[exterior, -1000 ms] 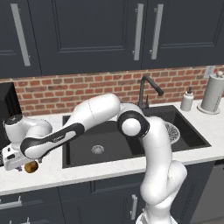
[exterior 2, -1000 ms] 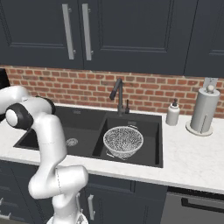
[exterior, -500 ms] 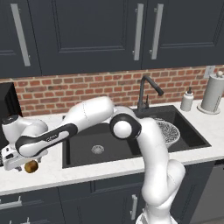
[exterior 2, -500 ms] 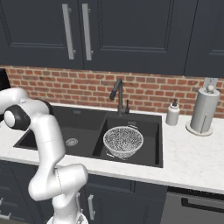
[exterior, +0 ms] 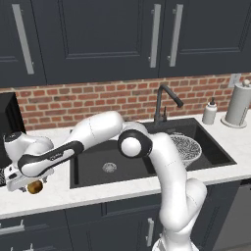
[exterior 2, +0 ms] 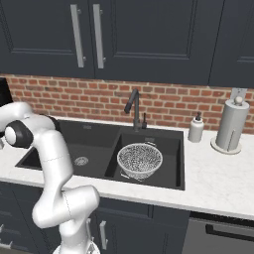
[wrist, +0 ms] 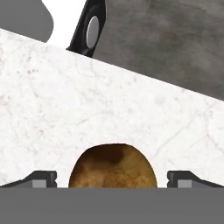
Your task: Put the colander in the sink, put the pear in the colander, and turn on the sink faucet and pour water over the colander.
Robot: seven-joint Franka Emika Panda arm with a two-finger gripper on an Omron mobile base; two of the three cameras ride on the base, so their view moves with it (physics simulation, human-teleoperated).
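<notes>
At the far left of the white worktop (exterior: 59, 188), the pear (exterior: 34, 187) is framed between the fingers of the pincer (exterior: 30, 185), which is spread wide and grasps nothing. In the hand view the pear (wrist: 113, 166) is centred between the two fingertips, with a gap on each side. A firm grasp is best made by lowering a little further, so the fruit's widest part is met, then closing gently; how close the tips are to the worktop is hard to judge. To the right, the colander (exterior 2: 139, 159) is already seated in the smaller basin of the sink (exterior 2: 163, 178), under the faucet (exterior 2: 133, 105), which is not yet running.
</notes>
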